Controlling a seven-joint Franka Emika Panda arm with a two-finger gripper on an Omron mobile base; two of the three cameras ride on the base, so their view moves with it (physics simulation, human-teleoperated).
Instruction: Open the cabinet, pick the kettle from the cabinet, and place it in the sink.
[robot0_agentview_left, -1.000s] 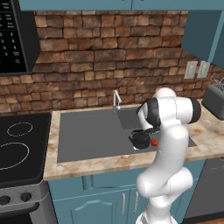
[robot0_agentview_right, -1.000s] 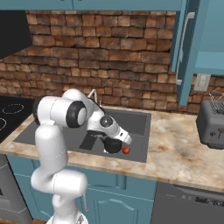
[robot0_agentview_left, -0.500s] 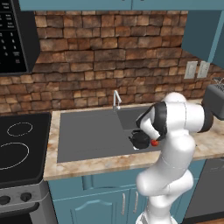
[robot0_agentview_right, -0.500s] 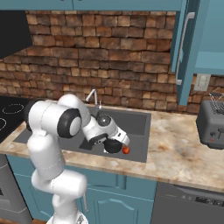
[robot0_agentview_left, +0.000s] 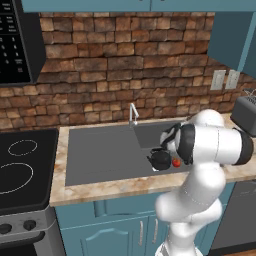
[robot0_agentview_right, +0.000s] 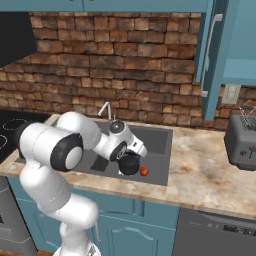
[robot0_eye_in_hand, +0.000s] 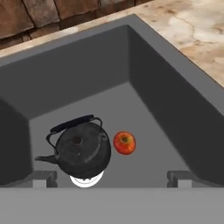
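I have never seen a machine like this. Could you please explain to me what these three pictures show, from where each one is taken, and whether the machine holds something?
The white machine is a robot arm in a computer-drawn kitchen. Two pictures come from cameras on its base, one behind it on the left and one on the right, so they show the same scene from two sides. The third comes from a camera on the hand, looking down along the gripper, whose two fingertips stand wide apart at the bottom.

The arm bends low over the sink, a dark grey basin set in a beige stone counter. On the sink floor sits a small black kettle, and close beside it lies a red apple. The gripper is open and holds nothing; the kettle rests on the sink floor. A grey toaster stands on the counter, and a teal cabinet hangs open above.
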